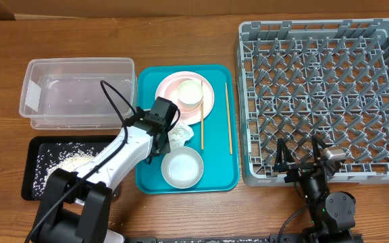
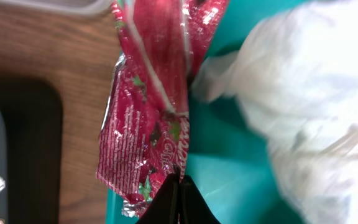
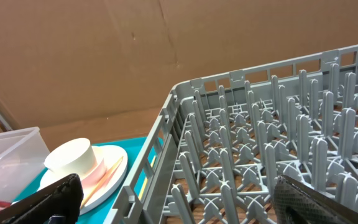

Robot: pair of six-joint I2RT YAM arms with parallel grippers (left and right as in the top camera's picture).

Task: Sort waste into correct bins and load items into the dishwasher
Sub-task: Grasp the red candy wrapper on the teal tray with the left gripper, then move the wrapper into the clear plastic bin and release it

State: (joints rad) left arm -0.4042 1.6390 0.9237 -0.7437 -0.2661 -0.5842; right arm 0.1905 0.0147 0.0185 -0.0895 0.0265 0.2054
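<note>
My left gripper (image 2: 179,186) is shut, its black fingertips pinching the lower edge of the small red shiny wrapper (image 2: 148,118) over the left rim of the teal tray (image 2: 229,168). Crumpled white tissue (image 2: 303,106) lies just right of it. From overhead the left gripper (image 1: 167,129) sits beside the tissue (image 1: 181,133). The pink plate (image 1: 174,101) carries a white cup (image 1: 190,93). A white bowl (image 1: 182,167) and two chopsticks (image 1: 227,118) also lie on the tray. My right gripper (image 1: 301,158) stands open at the near edge of the grey dish rack (image 1: 323,94), holding nothing.
A clear tub (image 1: 80,91) stands at the back left. In front of it is a black tray (image 1: 36,185) with loose white rice (image 1: 66,162). The left arm reaches diagonally over the black tray. In the right wrist view the rack wall (image 3: 179,118) separates the right gripper (image 3: 179,205) from the plate (image 3: 114,158).
</note>
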